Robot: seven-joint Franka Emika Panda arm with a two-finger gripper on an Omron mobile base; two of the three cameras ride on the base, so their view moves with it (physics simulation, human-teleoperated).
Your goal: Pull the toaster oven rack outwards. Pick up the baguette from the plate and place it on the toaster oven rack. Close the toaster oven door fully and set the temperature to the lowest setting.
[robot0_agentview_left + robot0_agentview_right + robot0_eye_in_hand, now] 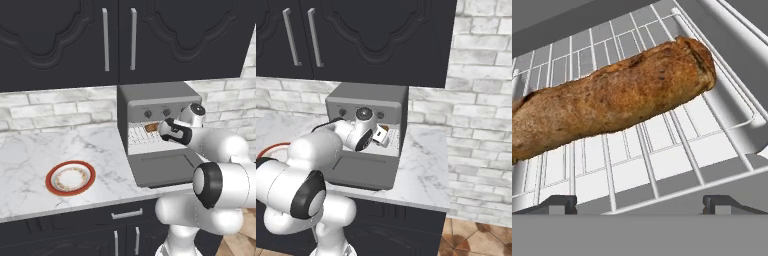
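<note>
The claw (640, 202) is hanging spread, empty, at six o'clock of the baguette (612, 100) lying on the toaster oven rack (677, 145); backing out carelessly risks nudging either.

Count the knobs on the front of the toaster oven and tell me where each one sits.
3 show in a row above the toaster oven opening: left knob, middle knob, right knob.
</note>
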